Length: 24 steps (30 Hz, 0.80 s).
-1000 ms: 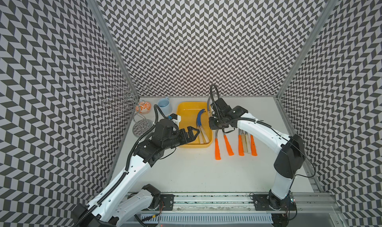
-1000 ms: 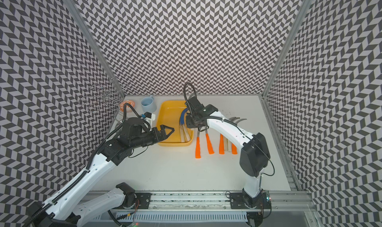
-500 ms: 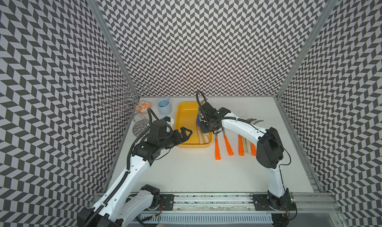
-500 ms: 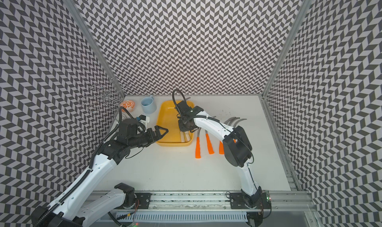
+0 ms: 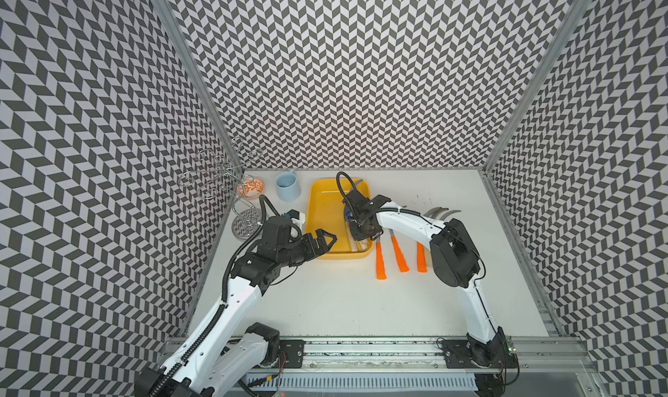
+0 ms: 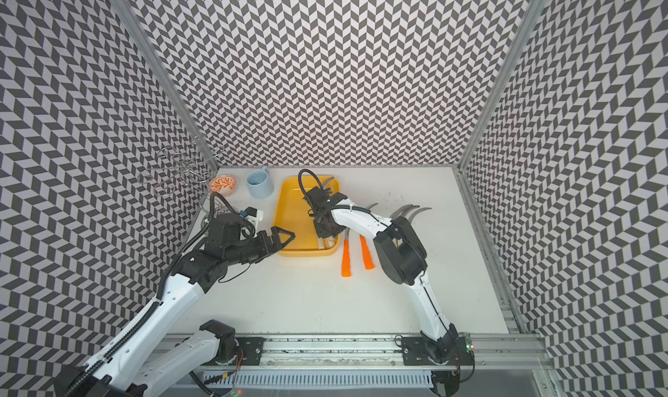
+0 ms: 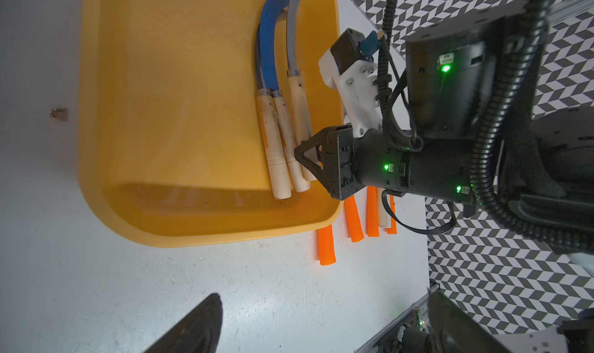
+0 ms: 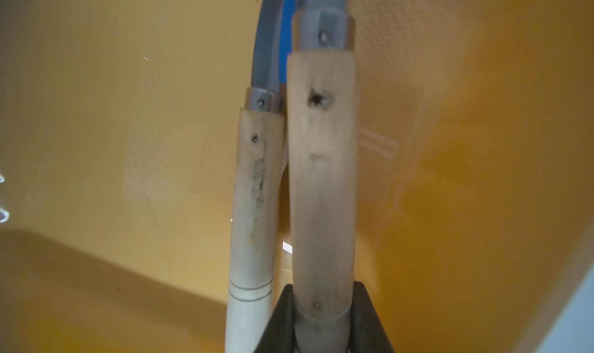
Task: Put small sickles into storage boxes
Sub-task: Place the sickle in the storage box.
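Trouble from here would most likely come at the release. The right end effector [image 8: 323, 306] is clamped tight on the pale handle of a sickle [image 7: 299, 100], low inside the tray [image 5: 325, 211] and close against its right wall. That handle leans on two other sickles [image 7: 278, 142] lying in the tray, one with a blue blade. Once let go, it could roll onto them or end up propped on the wall. Its grey blade seems to reach the far rim. I can't tell whether the tip clears it, and a tip resting there might leave the sickle tilted. Pulling out carelessly could also drag the handle along or nudge the tray, since the fingers and the wall are so close. The left end effector [image 5: 325, 238] hovers empty near the tray's near left corner, its fingers [image 7: 199, 322] spread wide. A drift forward would pass well above the rim. Orange-handled sickles [image 5: 399, 254] lie on the desk [image 5: 325, 304], just beside the tray.
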Each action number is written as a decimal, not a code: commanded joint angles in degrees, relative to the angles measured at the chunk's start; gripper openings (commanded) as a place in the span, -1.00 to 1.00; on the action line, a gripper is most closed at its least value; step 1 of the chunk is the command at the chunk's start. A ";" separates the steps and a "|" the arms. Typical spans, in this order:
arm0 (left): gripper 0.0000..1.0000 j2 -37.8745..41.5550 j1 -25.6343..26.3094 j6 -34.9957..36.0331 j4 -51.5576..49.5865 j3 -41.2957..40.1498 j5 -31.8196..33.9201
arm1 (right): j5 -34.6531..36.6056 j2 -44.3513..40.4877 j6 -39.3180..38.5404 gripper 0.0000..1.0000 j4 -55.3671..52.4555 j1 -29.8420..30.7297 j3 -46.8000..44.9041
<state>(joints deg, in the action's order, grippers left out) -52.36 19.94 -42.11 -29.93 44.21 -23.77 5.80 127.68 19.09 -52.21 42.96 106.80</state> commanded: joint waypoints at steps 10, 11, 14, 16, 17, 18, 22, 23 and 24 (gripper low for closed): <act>1.00 1.80 -0.34 0.14 -0.03 -1.04 -1.11 | 0.95 1.43 0.22 -0.27 -2.33 0.11 6.63; 1.00 1.79 -0.31 0.18 -0.10 -0.85 -1.10 | 0.95 1.30 0.19 -0.23 -2.98 0.11 7.51; 1.00 1.82 -0.31 0.18 -0.30 -0.28 -1.20 | 1.44 0.20 0.48 -0.05 -4.45 0.11 9.41; 1.00 1.99 -0.28 -0.07 -0.48 0.06 -1.41 | 1.43 -0.86 0.75 0.03 -5.37 0.05 10.35; 1.00 2.06 -0.33 -0.24 -0.56 0.25 -1.51 | 1.42 -1.49 0.85 0.05 -5.74 0.02 10.64; 1.00 2.23 -0.21 -0.57 -0.56 0.35 -1.67 | 1.46 -2.25 1.08 0.08 -5.95 0.04 10.58; 1.00 3.18 0.15 -1.70 -0.21 0.26 -2.34 | 1.07 -5.95 2.06 0.22 -5.98 0.03 8.73; 0.99 3.35 0.36 -1.86 -0.19 0.23 -2.38 | 1.07 -6.90 2.24 0.25 -5.91 0.02 8.09; 1.00 3.49 0.72 -2.06 -0.21 0.19 -2.35 | 0.95 -7.93 2.55 0.28 -5.81 0.04 7.21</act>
<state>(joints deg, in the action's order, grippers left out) -50.06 20.16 -43.29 -30.11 42.98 -25.30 6.24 125.03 20.58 -57.49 42.94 115.15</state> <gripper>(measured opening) 0.996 0.633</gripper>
